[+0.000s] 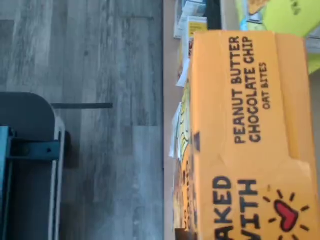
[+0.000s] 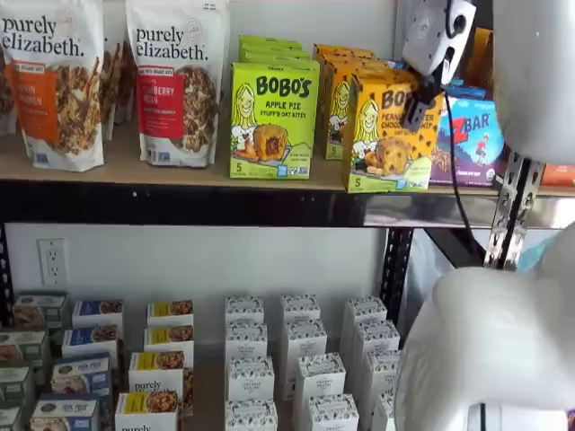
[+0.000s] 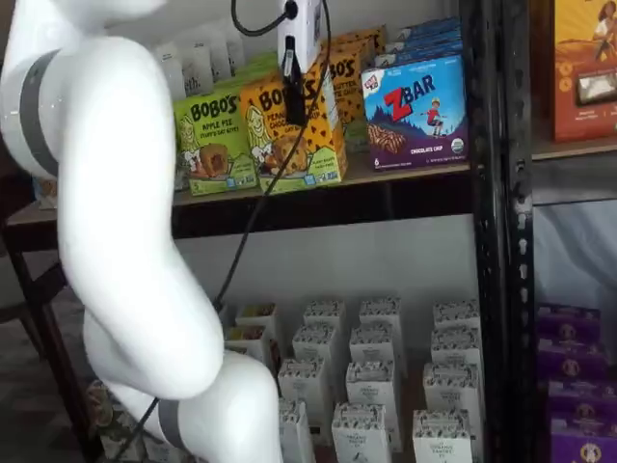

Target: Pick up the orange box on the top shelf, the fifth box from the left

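We see the gripper [image 2: 420,106] hanging before the orange box [image 2: 388,135], which is tilted at the front edge of the top shelf [image 2: 135,171]; whether its fingers hold the carton we cannot tell. A lime-green Apple Pie box [image 2: 272,119] crowds one side, a ZBar box [image 3: 416,111] the other.

Green Apple Pie box [image 2: 272,118] beside granola bags [image 2: 175,79].

The top shelf [image 2: 180,175] carries granola bags [image 2: 175,81], the orange box [image 2: 388,135] and a ZBar box [image 2: 474,139].
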Controlling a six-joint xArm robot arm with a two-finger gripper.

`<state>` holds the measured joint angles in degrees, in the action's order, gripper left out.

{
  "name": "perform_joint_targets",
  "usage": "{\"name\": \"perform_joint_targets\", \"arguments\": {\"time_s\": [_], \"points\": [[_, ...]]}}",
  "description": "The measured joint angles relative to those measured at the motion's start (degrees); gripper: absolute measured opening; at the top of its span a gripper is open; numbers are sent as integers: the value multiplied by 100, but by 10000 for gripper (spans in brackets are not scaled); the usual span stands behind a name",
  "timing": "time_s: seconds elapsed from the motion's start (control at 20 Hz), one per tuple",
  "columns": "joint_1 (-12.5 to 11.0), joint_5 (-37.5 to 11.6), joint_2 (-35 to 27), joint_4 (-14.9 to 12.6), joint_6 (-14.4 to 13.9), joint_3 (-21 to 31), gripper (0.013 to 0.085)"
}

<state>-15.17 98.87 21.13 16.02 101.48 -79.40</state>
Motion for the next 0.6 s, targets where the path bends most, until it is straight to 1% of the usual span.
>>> {"name": "perform_joint_targets", "arguments": {"time_s": [0.2, 0.6], "points": [[11, 52, 206, -63, -2, 178, 370], [22, 231, 819, -155, -16, 706, 370]]}}
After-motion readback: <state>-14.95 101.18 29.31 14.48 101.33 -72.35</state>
